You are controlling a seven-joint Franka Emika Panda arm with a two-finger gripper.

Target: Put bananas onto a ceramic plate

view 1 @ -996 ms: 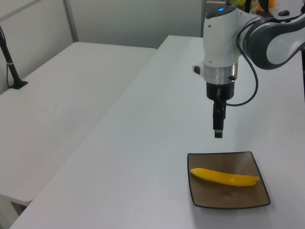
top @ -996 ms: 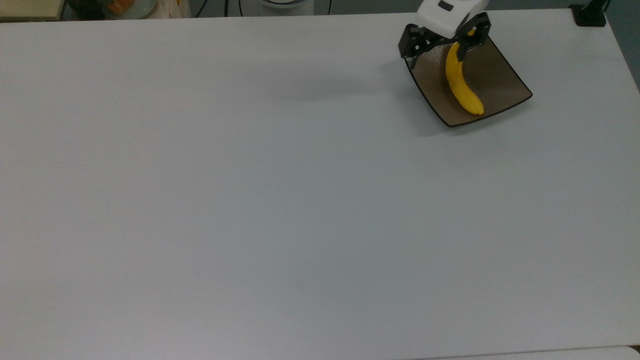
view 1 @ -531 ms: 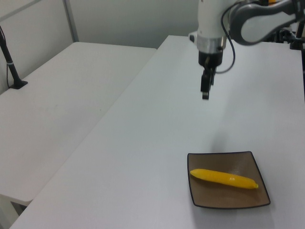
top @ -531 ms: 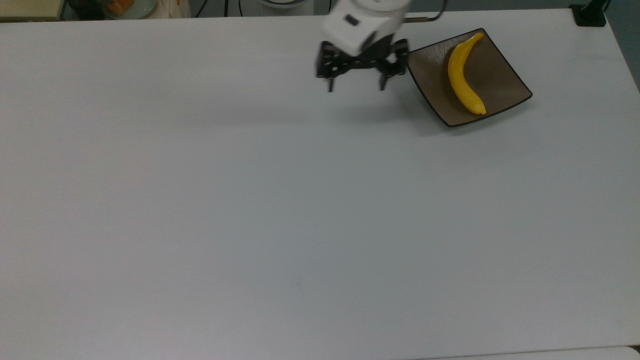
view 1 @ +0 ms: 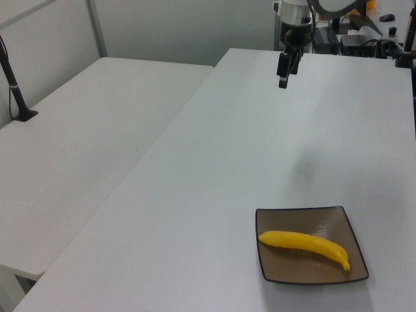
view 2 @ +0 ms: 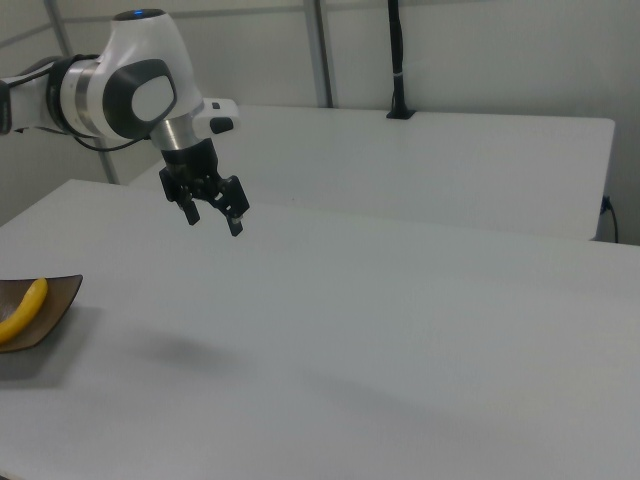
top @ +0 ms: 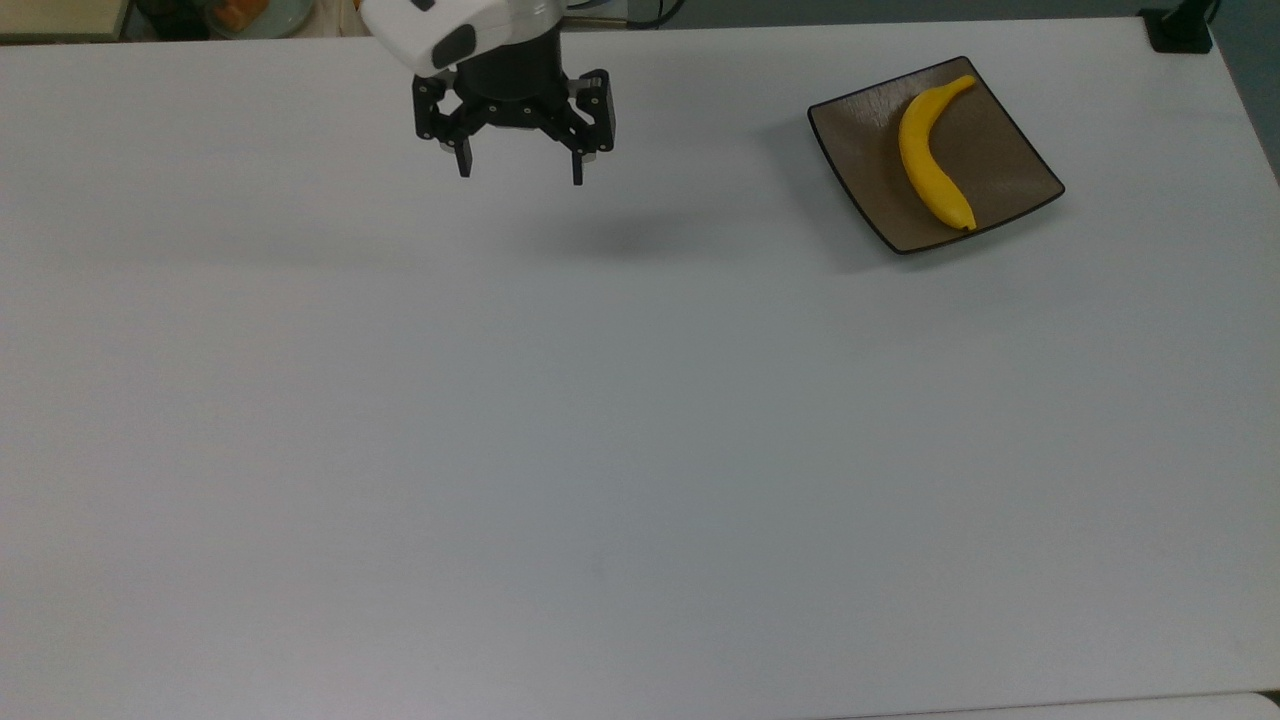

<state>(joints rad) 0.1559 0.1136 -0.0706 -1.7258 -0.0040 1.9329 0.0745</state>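
The banana (top: 932, 155) lies on the plate (top: 1020, 165), job done, and the gripper (top: 520, 168) hangs far from the plate, fingers apart, holding nothing.

A broad white table (top: 600, 450) is spreading across the top view, and a soft dark shadow (top: 620, 238) is lying on it toward the far edge. In the top view's upper right corner, a black clamp base (top: 1180, 30) is sitting on the table's corner. In the left view, a second white table (view 1: 84, 143) is standing beside the first on the left view's left, with a black pole (view 1: 14, 81) rising from a foot near its edge. In the right view, a black pole (view 2: 398, 60) is standing on the far table (view 2: 450, 160), and grey partition panels (view 2: 500, 55) are lining the background. Cables (top: 450, 14) are trailing past the table's far edge in the top view.
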